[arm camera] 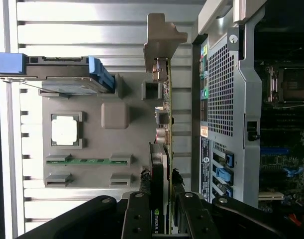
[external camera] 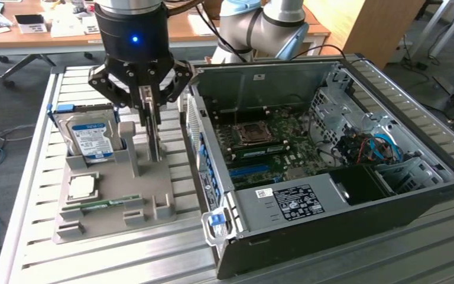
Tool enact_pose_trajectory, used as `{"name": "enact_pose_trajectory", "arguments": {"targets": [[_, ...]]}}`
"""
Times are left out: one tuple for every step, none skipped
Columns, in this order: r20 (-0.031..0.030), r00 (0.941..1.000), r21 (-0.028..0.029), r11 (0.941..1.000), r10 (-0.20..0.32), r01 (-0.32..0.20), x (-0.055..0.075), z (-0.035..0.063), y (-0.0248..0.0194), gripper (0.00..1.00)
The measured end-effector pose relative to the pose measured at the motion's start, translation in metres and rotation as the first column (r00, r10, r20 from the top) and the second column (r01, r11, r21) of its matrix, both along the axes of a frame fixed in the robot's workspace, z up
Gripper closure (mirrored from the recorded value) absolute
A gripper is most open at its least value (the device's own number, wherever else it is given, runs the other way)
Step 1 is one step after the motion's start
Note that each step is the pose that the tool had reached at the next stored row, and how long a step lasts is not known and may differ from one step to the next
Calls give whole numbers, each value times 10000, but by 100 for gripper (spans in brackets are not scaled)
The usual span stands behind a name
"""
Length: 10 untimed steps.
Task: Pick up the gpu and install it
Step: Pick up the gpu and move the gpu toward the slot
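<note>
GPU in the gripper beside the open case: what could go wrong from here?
1. The gripper pinches the gpu at one end; the far end with the bracket could swing or slip.
2. The case wall stands close beside the card; the bracket may catch it.
3. The hard drive stands upright in the same holder, near the gripper's linkage; a clip is possible.

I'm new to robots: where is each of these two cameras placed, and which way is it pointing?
Exterior view: off the arm, raised, looking down on a slatted metal table, grey moulded parts tray and open black computer case; shows the arm's black wrist and gripper.
Wrist view: on the wrist, looking down along the gripper, shut on the gpu, a thin green card on edge with a silver end bracket.
Shared: gripper, tray, case.
</note>
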<state>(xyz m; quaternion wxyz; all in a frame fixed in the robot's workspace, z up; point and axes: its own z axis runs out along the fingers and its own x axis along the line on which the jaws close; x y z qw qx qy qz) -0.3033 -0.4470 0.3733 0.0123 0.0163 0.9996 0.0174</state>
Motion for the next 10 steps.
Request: {"name": "enact_pose_trajectory", "arguments": {"targets": [[0,10000,0,10000,0,0,0,9,0,73],[0,10000,0,10000,0,0,0,19,0,73],[-1,10000,0,10000,0,0,0,28,0,73],[-1,10000,-1,10000,0,0,0,37,0,73],[0,10000,0,10000,0,0,0,44,0,73],[1,10000,0,10000,1,-1,0,51,0,73],[0,10000,0,10000,0,0,0,59,0,73],[0,10000,0,10000,0,0,0,66,0,73],[0,10000,0,10000,0,0,0,73,0,73],[0,10000,0,10000,1,-1,0,80,0,73]]}}
